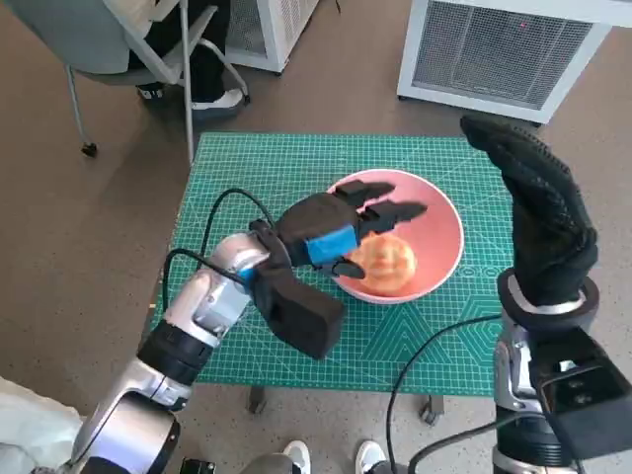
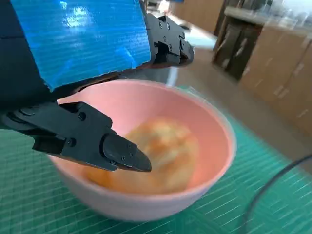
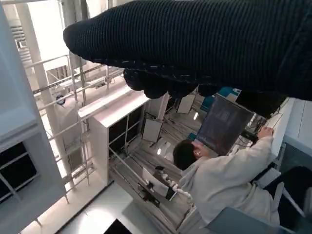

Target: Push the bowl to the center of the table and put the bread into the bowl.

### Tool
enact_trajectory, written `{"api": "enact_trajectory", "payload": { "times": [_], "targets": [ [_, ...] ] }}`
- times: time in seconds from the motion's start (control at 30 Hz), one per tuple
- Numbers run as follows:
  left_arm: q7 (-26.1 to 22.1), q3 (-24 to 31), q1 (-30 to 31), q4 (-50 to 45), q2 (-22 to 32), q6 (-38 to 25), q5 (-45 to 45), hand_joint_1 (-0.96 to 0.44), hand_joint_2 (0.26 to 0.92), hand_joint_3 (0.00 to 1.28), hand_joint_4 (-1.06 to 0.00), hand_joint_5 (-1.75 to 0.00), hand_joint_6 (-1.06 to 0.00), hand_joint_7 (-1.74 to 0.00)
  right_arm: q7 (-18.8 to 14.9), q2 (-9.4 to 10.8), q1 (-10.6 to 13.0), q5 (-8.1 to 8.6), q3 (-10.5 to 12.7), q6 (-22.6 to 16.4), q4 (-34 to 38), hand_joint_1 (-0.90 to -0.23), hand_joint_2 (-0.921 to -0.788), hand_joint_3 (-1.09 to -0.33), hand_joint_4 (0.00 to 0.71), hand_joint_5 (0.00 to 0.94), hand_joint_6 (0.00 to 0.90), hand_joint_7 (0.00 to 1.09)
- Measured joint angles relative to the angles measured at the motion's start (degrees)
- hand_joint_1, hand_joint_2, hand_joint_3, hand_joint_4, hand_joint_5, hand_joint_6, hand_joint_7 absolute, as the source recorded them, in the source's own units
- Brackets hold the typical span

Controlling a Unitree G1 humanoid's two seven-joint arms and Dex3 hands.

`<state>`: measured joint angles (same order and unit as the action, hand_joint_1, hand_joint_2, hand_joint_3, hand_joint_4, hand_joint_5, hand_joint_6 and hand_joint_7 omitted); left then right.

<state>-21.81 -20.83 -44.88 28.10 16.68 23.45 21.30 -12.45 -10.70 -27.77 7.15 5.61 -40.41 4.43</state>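
A green grid-lined mat [image 1: 267, 168] covers the desk — on it the pink bowl [image 1: 439, 212] holds the bread [image 1: 385, 262], the left hand [image 1: 341, 227] hovering over the bowl's rim with fingers spread, empty, while the gloved right hand [image 1: 538, 212] stays raised beside the bowl, empty — a white cabinet [image 1: 499, 49] stands beyond the bowl on brown floor [image 1: 59, 217].

The left hand [image 1: 341, 232] hides the pink bowl's [image 1: 439, 232] near-left rim and part of the bread [image 1: 387, 262], which the left wrist view blurs.
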Motion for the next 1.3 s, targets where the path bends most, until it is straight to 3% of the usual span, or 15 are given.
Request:
{"api": "enact_trajectory", "payload": {
  "times": [0.13, 0.17, 0.3, 0.6, 0.7, 1.0, 1.2, 1.3],
  "targets": [
    [-1.4, 3.5, 0.1, 1.1, -0.6, 1.7, -6.2, -0.38, 0.917, 0.08, 0.00, 0.00, -0.06, 0.00, 0.0, 0.0, 0.0, 0.42, 0.1, 0.1, 0.0, -0.556, -0.921, -0.731, 0.300, 0.002, 0.008, 0.69],
    [-1.7, 4.5, 0.1, 1.1, -0.8, 2.0, -7.9, -0.40, 0.918, 0.16, 0.00, 0.00, -0.04, 0.00, 0.0, 0.0, 0.0, 0.47, 0.1, 0.2, 0.0, -0.556, -0.921, -0.730, 0.299, 0.001, 0.008, 0.69],
    [-2.2, 8.4, 0.3, 0.2, -1.6, 3.3, -13.9, -0.39, 0.920, 0.19, 0.00, 0.00, -0.02, -0.01, 0.0, -0.1, 0.0, 0.46, 0.2, 0.4, -0.1, -0.557, -0.921, -0.730, 0.300, 0.002, 0.010, 0.69],
    [-2.5, 16.7, 2.5, -5.1, -6.9, 6.7, -29.8, -0.46, 0.921, 0.39, 0.00, 0.00, -0.08, -0.06, 0.0, -0.2, -0.4, 0.40, 0.4, 0.9, -0.3, -0.580, -0.921, -0.725, 0.301, 0.002, 0.018, 0.69],
    [-2.7, 18.4, 4.0, -7.4, -9.5, 7.1, -34.5, -0.47, 0.921, 0.44, -0.02, -0.01, -0.03, -0.29, 0.0, -0.2, -0.9, 0.38, 0.4, 0.9, -0.3, -0.581, -0.921, -0.725, 0.301, 0.002, 0.020, 0.69],
    [-5.5, 19.9, 7.9, -13.4, -14.5, 5.9, -43.7, -0.48, 0.921, 0.48, -0.05, -0.04, 0.00, -0.55, 0.0, -0.2, -2.7, -0.69, 0.0, 0.6, -0.2, -0.579, -0.921, -0.727, 0.301, 0.002, 0.019, 0.70],
    [-6.6, 20.8, 9.1, -15.6, -15.2, 5.8, -44.8, -0.47, 0.921, 0.45, -0.08, -0.09, 0.00, -0.66, 0.0, -0.2, -4.1, -0.83, 0.0, -0.5, 0.9, -0.566, -0.921, -0.728, 0.301, 0.002, 0.013, 0.70],
    [-6.7, 21.4, 9.6, -16.1, -15.5, 6.1, -44.8, -0.46, 0.921, 0.44, -0.03, -0.26, 0.00, -0.70, 0.0, -0.3, -4.8, -0.78, 0.0, -1.3, 1.8, -0.557, -0.921, -0.729, 0.301, 0.002, 0.010, 0.69]
  ]
}}
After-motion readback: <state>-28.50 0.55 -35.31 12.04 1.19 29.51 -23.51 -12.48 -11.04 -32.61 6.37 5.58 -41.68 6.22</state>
